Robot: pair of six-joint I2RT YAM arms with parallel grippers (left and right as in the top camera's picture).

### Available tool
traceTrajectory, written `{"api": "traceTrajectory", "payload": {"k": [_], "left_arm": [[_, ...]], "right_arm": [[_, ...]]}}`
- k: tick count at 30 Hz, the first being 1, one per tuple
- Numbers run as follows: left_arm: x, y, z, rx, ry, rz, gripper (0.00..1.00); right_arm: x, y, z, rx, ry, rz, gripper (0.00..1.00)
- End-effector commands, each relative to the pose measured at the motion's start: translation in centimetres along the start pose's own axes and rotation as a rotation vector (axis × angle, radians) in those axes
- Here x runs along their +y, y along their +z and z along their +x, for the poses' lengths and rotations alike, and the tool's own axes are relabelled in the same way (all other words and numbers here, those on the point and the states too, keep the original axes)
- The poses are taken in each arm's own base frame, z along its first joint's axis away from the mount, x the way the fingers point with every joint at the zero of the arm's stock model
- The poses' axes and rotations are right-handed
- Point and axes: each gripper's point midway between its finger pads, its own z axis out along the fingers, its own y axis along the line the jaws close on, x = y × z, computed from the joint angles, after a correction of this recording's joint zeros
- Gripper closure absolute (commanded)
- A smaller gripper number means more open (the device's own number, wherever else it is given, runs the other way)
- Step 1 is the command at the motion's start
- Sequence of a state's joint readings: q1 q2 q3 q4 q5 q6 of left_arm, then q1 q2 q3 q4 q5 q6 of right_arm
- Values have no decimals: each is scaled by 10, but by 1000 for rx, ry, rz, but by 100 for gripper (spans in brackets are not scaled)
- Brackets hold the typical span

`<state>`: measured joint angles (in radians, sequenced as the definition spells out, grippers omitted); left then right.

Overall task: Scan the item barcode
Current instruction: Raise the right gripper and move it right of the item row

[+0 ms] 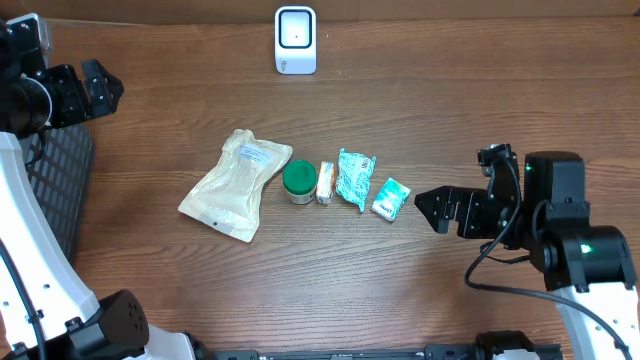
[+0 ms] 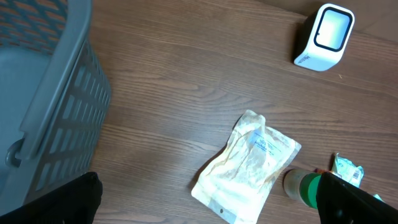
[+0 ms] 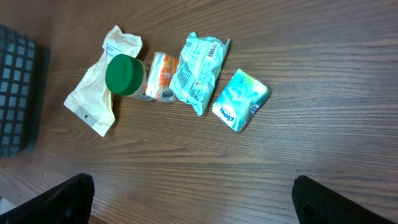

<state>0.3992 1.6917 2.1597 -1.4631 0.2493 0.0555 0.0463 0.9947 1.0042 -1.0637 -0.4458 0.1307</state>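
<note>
Wooden table (image 1: 400, 110), tan pouch (image 1: 236, 186) lying diagonally, scanner (image 1: 295, 40) beyond

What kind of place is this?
Likely a mock checkout bench: a white scanner on a wooden table, packets and a green-lidded jar in a row, a grey basket alongside.

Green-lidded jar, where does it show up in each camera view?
Overhead: the green-lidded jar is near the centre, in the row of items.
Left wrist: bottom right, partly hidden.
Right wrist: upper left.
Shared landmark: the beige pouch lies right beside it in all three.
</note>
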Motion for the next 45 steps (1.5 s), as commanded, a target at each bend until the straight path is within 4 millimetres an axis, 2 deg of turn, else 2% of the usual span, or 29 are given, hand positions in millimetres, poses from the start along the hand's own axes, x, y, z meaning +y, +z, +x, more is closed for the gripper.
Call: {"api": "traceTrajectory", "payload": {"k": [1,7,15,22,31,38,45], "left_arm": [[-1,1,0,1,18,-2,0],[-1,1,0,1,18,-2,0],[-1,1,0,1,18,-2,0],[-1,1,-1,1,18,-2,0],[-1,1,0,1,18,-2,0],[-1,1,0,1,18,-2,0],[-1,1,0,1,18,-2,0]], "right_arm": [[4,-3,-7,-11,-14,-10,0],[2,-2,-10,-8,-10,3,1],[16,-35,-31,-66,-34,32,1],[14,-51,-28,-15,-3,95,1],[-10,-37,-32,26,114,201,4],[-20,-16,-34,92,139,217,7],[-24,-5,-41,97,141,219,7]]}}
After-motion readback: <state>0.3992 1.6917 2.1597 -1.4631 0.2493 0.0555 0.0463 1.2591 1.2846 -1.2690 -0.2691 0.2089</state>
